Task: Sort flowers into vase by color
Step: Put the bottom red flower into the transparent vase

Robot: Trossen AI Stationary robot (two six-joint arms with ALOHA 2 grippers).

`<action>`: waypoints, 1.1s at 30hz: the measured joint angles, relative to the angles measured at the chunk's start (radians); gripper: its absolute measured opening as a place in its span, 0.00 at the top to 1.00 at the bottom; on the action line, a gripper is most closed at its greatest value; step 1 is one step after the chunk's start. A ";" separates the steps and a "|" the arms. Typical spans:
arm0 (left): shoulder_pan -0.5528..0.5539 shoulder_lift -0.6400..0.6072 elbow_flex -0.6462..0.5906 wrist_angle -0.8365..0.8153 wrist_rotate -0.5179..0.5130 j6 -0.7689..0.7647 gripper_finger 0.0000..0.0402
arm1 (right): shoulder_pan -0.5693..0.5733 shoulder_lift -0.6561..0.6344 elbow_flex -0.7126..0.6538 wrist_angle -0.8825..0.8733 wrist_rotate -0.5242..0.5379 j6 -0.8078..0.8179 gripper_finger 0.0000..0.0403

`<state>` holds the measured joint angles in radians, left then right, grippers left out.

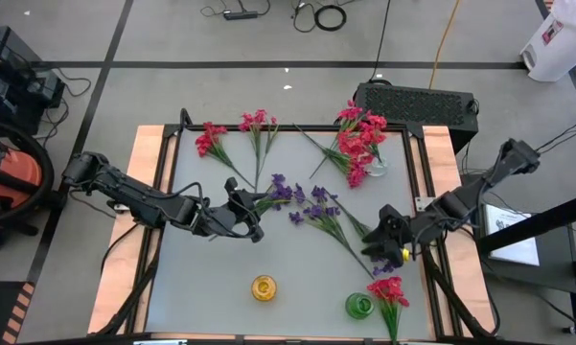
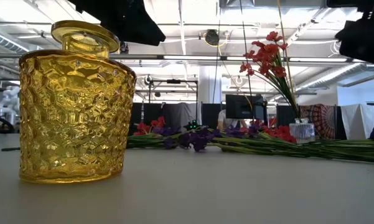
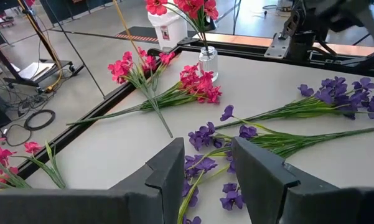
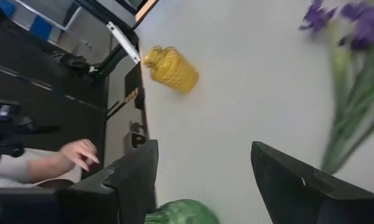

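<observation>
Purple flowers [image 1: 316, 206] lie spread over the table's middle. Pink and red flowers [image 1: 211, 139] lie at the far left. A clear vase [image 1: 376, 165] at the far right holds red flowers [image 1: 359, 134] upright. A yellow vase [image 1: 264, 287] and a green vase [image 1: 359, 305] stand near the front edge, and a red sprig [image 1: 388, 290] shows right beside the green one. My left gripper [image 3: 205, 171] hovers open over the left end of the purple flowers [image 3: 202, 165]. My right gripper [image 4: 202, 174] is open above the table, right of the purple stems and above the green vase [image 4: 180, 213].
The table has a raised dark frame with wooden side boards [image 1: 149, 153]. A black box [image 1: 417, 99] sits behind the far edge. A person's hand [image 4: 81, 152] shows beyond the table's front edge. Bare tabletop lies around the yellow vase [image 4: 171, 68].
</observation>
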<state>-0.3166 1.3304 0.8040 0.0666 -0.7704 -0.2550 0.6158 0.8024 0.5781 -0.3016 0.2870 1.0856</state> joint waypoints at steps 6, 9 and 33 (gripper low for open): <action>0.000 0.000 0.000 0.000 0.000 0.000 0.64 | 0.055 0.040 0.007 0.053 0.001 0.084 0.38; 0.000 0.000 0.000 0.000 0.000 0.000 0.64 | 0.090 0.068 0.054 0.030 0.018 0.114 0.38; 0.000 0.000 0.000 0.000 0.000 0.000 0.64 | 0.249 0.546 0.796 -0.686 0.083 0.350 0.50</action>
<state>-0.3166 1.3304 0.8040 0.0662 -0.7706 -0.2552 0.8652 1.3485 1.3745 -0.9879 0.3702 1.4359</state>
